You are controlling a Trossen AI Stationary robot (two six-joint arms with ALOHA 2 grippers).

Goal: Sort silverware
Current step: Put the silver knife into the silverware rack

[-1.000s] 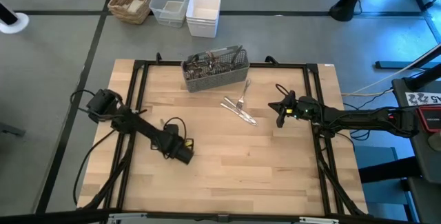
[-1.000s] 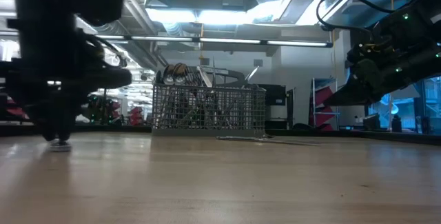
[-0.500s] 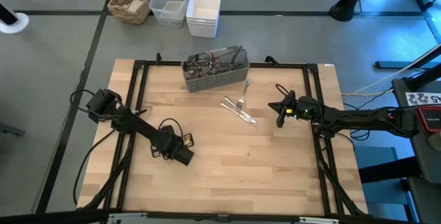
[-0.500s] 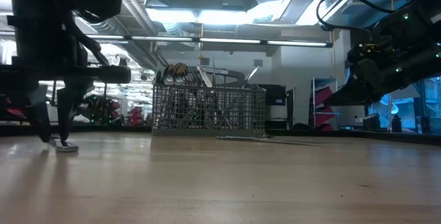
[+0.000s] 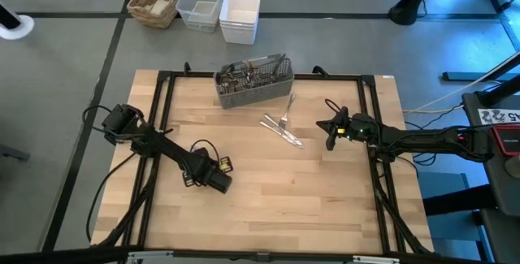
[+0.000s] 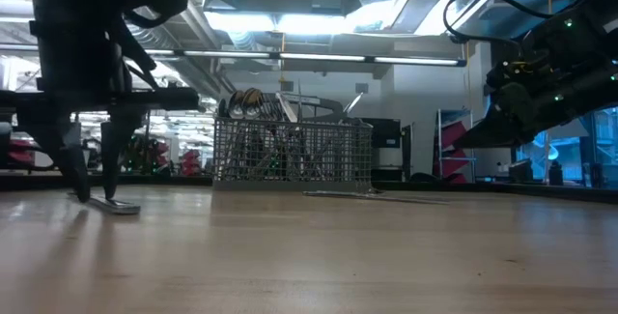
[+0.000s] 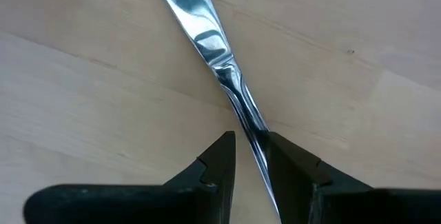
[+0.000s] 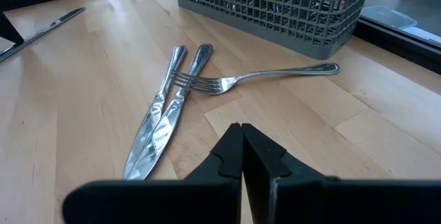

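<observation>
Left hand (image 7: 249, 156) down near tabletop's (image 5: 325, 207) left edge, part open around knife (image 7: 207, 45), blade stretching straight ahead; right hand (image 8: 242, 141) pressed together.

Bright, even light falls on the wooden table (image 5: 268, 191) from above, leaving only soft, short shadows beneath the arms. In the low view, ceiling strip lights (image 6: 319, 22) glare white, and the near table edge is out of focus. A bluish glow tints the floor past the table's far right corner. The knife (image 7: 207, 41) in the left wrist view carries sharp bright reflections.
</observation>
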